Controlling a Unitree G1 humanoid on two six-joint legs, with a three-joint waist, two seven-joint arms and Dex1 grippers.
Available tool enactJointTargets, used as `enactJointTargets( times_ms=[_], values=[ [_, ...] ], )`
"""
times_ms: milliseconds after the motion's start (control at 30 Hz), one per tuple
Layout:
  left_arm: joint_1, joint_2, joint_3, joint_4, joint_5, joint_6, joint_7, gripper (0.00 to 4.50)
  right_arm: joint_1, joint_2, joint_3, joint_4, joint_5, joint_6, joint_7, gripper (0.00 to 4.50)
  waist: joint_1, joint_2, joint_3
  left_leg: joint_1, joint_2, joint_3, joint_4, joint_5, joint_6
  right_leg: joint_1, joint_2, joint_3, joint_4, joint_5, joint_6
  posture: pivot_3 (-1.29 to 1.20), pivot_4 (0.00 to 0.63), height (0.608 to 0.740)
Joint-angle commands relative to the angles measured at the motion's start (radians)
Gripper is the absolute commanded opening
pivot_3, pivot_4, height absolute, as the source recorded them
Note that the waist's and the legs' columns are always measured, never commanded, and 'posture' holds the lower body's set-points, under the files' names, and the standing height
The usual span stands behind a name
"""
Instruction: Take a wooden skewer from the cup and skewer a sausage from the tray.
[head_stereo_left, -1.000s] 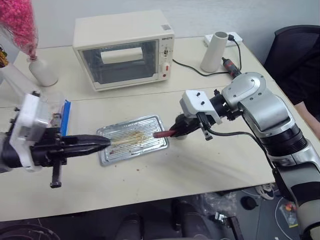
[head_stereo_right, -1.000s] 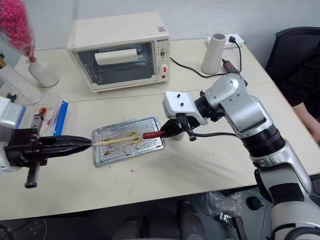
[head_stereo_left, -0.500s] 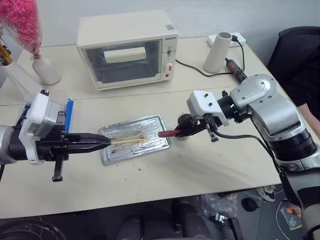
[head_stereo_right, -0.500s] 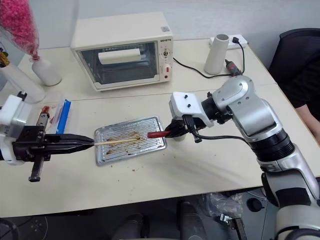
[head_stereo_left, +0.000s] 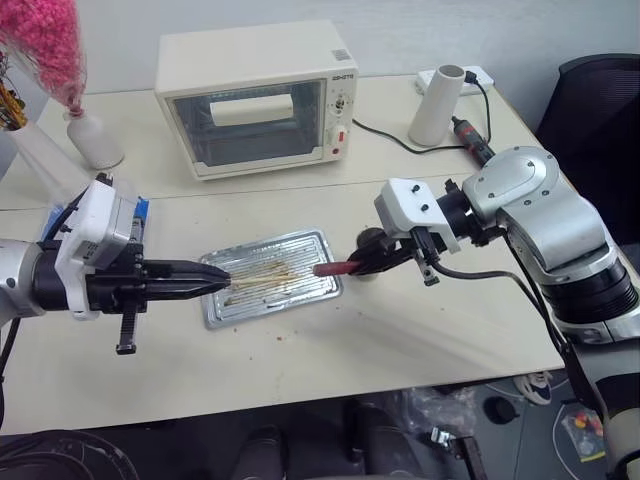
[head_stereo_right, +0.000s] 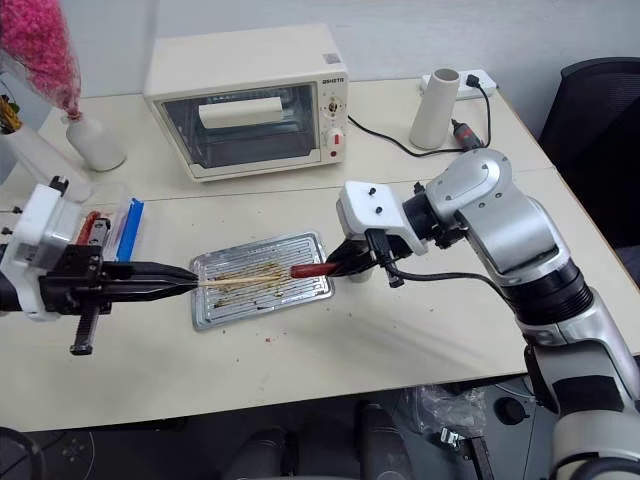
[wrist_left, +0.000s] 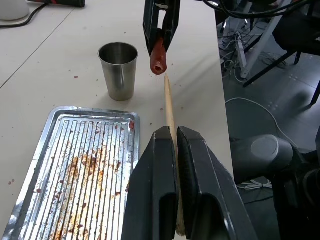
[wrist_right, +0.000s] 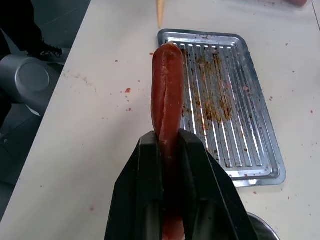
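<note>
I see my left pincer (wrist_left: 170, 137) clamped tight on the wooden skewer (wrist_left: 168, 102), which sticks out past the black fingers and lies roughly level above the tray (head_stereo_left: 318, 242). Its pointed tip aims across the tray toward my right arm. My right pincer (wrist_right: 167, 137) is closed around the sausage (wrist_right: 167, 90), gripping it around its middle so that about half of its red length juts out free beyond the fingers. In the left wrist view the open end of the sausage faces the skewer's tip, and the two are close but still apart, with a small gap between them; the point sits a little to one side of the sausage's end rather than dead on it.

The tray rests flat on the worktop (head_stereo_left: 400, 340), its ribbed base smeared with brown crumbs and grease. The cup (wrist_left: 118, 70) stands upright on the worktop just beside the tray's corner, under my right pincer, and I can see nothing standing in it from the left wrist view. Small red flecks dot the worktop around the tray.

Further back a cream toaster oven (head_stereo_left: 250, 95) sits with its glass door shut, a white cylindrical roll (head_stereo_left: 437, 103) stands near a power strip, and a white vase of pink flowers (head_stereo_left: 92, 140) stands toward the far left corner. A clear box with a blue handle (head_stereo_right: 128, 225) lies behind my left arm.
</note>
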Motion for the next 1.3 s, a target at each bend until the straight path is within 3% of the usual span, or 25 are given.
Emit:
enactJointTargets(
  times_ms=[33, 1300],
  values=[
    [-0.03, 0.001, -0.006, 0.01, 0.012, -0.019, -0.003, 0.0, 0.0, -0.011, -0.04, -0.048, 0.028, 0.009, -0.005, 0.13, 0.001, 0.0, 0.0, 0.0, 0.0, 0.0, 0.0, 0.0, 0.0, 0.0, 0.0, 0.0, 0.0, 0.0, 0.0, 0.0, 0.15, 0.74],
    [-0.071, -0.005, -0.022, 0.025, 0.053, -0.032, -0.033, 0.0, 0.01, -0.01, -0.033, -0.034, 0.04, 0.005, -0.039, 0.13, 0.0, 0.0, 0.0, 0.0, 0.0, 0.0, 0.001, 0.0, 0.0, 0.0, 0.001, 0.001, 0.002, 0.0, 0.0, 0.0, 0.15, 0.74]
  ],
)
